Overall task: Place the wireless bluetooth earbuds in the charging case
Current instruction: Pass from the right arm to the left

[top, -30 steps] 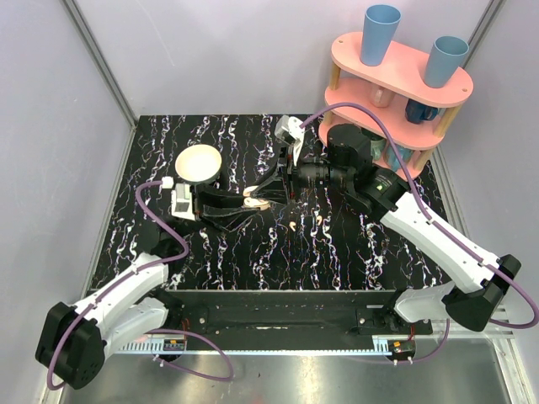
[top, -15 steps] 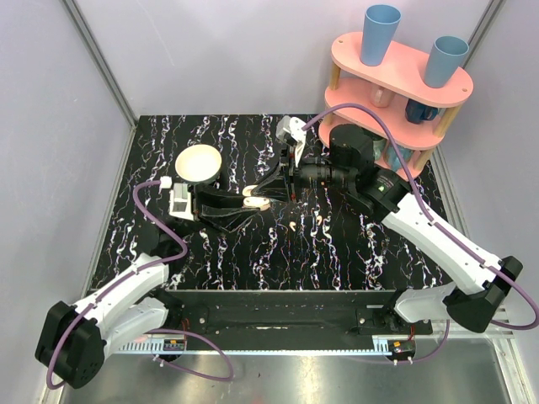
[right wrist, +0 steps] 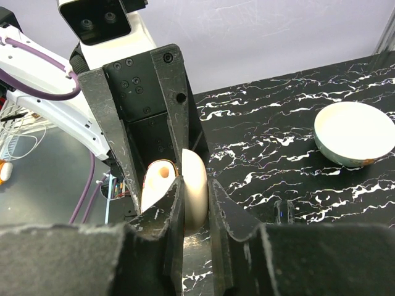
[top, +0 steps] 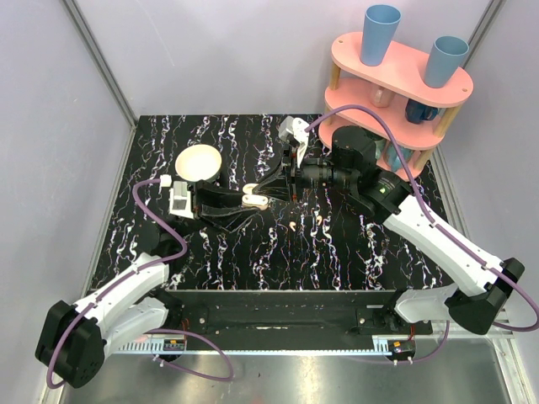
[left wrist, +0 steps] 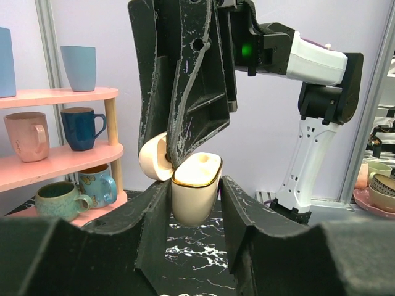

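The charging case (top: 255, 199), cream with a gold rim, hangs above the table between both grippers with its lid swung open. My left gripper (left wrist: 196, 198) is shut on the case body (left wrist: 196, 191), one finger on each side. My right gripper (right wrist: 196, 192) comes from the opposite side and is shut on the open lid (right wrist: 195, 185). The lid also shows in the left wrist view (left wrist: 154, 163). A socket in the case top (right wrist: 162, 172) looks empty. One earbud (top: 290, 225), a small cream curved piece, lies on the black marbled table just in front of the grippers.
A round cream bowl (top: 199, 163) sits left of the grippers. A pink three-tier shelf (top: 396, 76) with blue cups and mugs stands at the back right. The table's far and side edges meet grey walls.
The right jaws have closed in on the lid, and the right wrist has shifted slightly right. The case now sits a touch higher and the lid stands more open.
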Available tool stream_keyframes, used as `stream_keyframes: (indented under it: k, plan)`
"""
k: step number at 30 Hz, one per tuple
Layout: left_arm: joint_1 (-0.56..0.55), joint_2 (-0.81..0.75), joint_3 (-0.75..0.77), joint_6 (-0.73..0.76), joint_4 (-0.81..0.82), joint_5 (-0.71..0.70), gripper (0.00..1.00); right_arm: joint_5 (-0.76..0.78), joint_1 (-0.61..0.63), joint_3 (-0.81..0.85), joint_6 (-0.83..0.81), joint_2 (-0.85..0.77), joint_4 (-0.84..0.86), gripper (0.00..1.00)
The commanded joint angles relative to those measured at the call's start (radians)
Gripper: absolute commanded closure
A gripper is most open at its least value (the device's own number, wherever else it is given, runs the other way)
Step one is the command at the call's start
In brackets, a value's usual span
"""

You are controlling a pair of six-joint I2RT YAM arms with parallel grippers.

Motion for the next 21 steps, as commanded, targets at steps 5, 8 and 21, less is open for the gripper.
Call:
stream_keyframes:
  k: [5,8,21]
  plan:
    - [0.002,0.000,0.042,0.007,0.003,-0.069,0.57,-0.015,0.011,-0.008,-0.020,-0.047,0.038,0.96]
    - [0.002,-0.002,0.042,0.005,-0.006,-0.071,0.58,-0.017,0.013,-0.012,-0.023,-0.050,0.045,0.96]
    - [0.002,0.015,0.074,0.022,-0.055,-0.015,1.00,-0.032,0.016,-0.023,-0.023,-0.048,0.062,0.89]
